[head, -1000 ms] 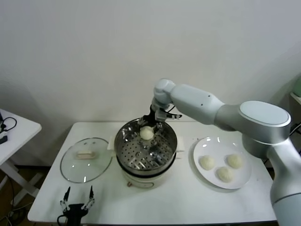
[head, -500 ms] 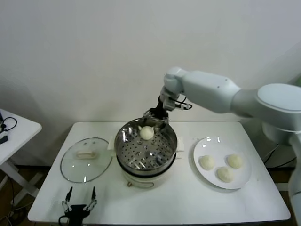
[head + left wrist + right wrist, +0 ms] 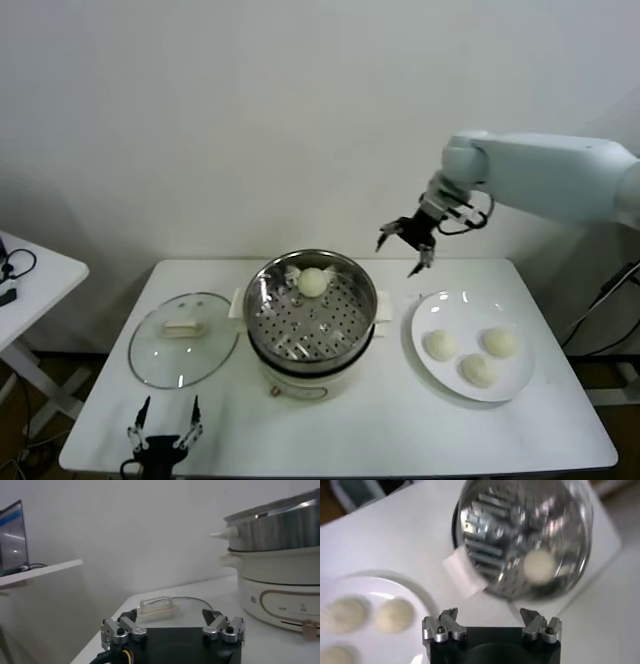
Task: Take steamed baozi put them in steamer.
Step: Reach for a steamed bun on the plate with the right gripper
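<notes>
The steel steamer [image 3: 311,312] sits on a cream pot at the table's middle, with one baozi [image 3: 313,283] lying at its back; both show in the right wrist view, steamer [image 3: 520,535] and baozi [image 3: 538,566]. Three more baozi [image 3: 441,345] lie on the white plate [image 3: 436,315] at the right, also seen in the right wrist view [image 3: 394,615]. My right gripper [image 3: 404,243] is open and empty, in the air between the steamer and the plate. My left gripper [image 3: 165,422] is open and empty, parked at the table's front left.
A flat glass lid [image 3: 183,338] lies left of the steamer; it shows in the left wrist view [image 3: 165,607] with the pot [image 3: 280,595] beyond. A small white side table [image 3: 25,275] stands at the far left.
My right gripper has moved away from the baozi in the steamer, risen and swung right towards the plate. The left arm has not moved.
</notes>
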